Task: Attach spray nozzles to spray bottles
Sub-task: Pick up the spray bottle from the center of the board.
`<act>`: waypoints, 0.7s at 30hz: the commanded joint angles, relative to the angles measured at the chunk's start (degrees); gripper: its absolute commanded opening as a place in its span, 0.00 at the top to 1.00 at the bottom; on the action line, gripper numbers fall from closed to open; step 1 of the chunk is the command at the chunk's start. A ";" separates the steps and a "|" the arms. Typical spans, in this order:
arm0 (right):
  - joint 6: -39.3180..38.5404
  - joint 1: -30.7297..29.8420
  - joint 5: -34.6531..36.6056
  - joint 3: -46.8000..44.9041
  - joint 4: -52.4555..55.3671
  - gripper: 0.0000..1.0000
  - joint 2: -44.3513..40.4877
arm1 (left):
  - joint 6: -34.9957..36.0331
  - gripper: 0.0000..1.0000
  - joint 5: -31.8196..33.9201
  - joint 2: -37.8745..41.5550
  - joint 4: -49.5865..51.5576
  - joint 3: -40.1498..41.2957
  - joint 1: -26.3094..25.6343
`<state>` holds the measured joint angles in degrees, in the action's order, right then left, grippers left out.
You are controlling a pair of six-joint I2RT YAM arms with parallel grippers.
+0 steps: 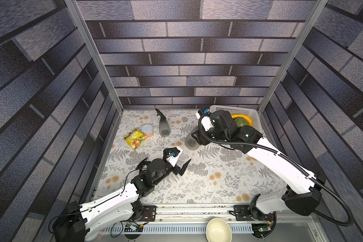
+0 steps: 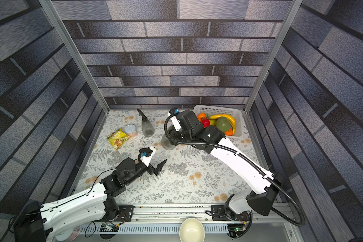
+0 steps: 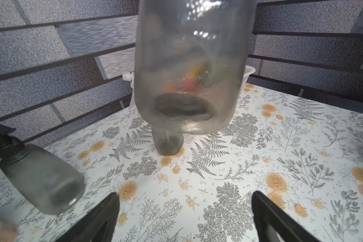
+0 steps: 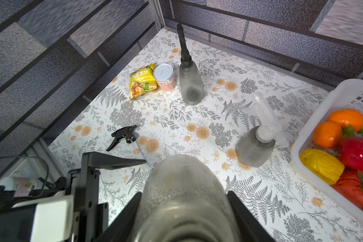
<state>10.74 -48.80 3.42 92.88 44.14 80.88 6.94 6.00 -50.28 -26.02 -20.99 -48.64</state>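
Left pincer (image 3: 186, 193) spread wide, empty, well above tabletop (image 3: 239, 167). Loose black nozzle (image 4: 124, 136) lies near it. Right pincer (image 4: 183, 199) pinches bare grey bottle (image 3: 189, 62) by body, held clear of tabletop, presumably to offer neck; neck itself hidden. Beyond: white-nozzle bottle (image 4: 254, 148), black-nozzle bottle (image 4: 191, 83), both already fitted. Snack bag (image 4: 142, 81) reads 玉米片; can (image 4: 165, 76) label illegible.
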 commanded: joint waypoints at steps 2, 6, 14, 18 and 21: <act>1.10 -0.26 -4.12 0.31 3.58 0.38 -2.68 | 3.91 0.00 -4.00 -1.95 -14.64 0.37 1.69; 1.64 -0.31 -6.28 0.85 4.04 0.38 -3.27 | 3.49 0.00 -6.67 -4.16 -16.30 -0.29 1.48; 2.31 -0.29 -7.58 0.37 2.98 0.39 -2.75 | 3.85 0.00 -8.37 -6.39 -16.42 -2.43 -1.05; 2.92 -0.33 -8.92 -0.13 2.12 0.39 -2.31 | 6.04 0.00 -6.96 -8.78 -17.74 -3.72 -2.59; 3.05 -0.31 -8.85 -0.67 1.98 0.39 -2.22 | 6.11 0.00 -6.10 -10.08 -21.69 -3.32 -2.77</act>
<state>12.84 -48.84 -4.25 92.79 46.92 78.41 11.09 -0.64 -59.66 -43.09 -22.94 -51.00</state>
